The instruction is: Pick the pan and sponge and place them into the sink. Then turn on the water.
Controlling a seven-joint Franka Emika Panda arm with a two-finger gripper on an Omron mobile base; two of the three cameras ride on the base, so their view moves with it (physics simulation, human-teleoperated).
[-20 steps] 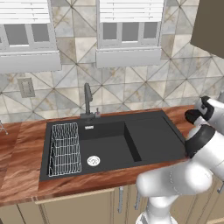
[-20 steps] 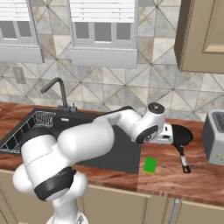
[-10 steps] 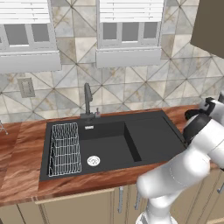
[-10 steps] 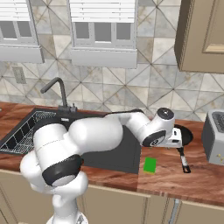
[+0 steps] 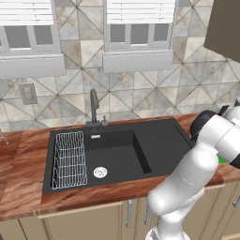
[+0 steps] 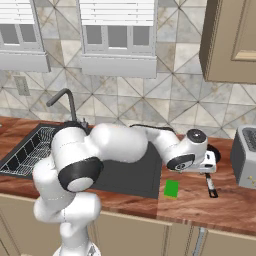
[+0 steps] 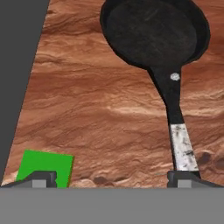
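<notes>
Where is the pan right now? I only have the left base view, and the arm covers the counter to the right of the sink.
Observer: The pan lies flat on the wood counter right of the sink, with its handle pointing toward the counter's front edge.
Operator: And the sponge?
Observer: The sponge lies on the counter just past the sink's right edge, apart from the pan.
Operator: Is the tool holding anything?
Observer: No. The tool is open and empty above the counter. In the hand view, one fingertip lines up with the sponge and the other with the light tip of the pan's handle.
</notes>
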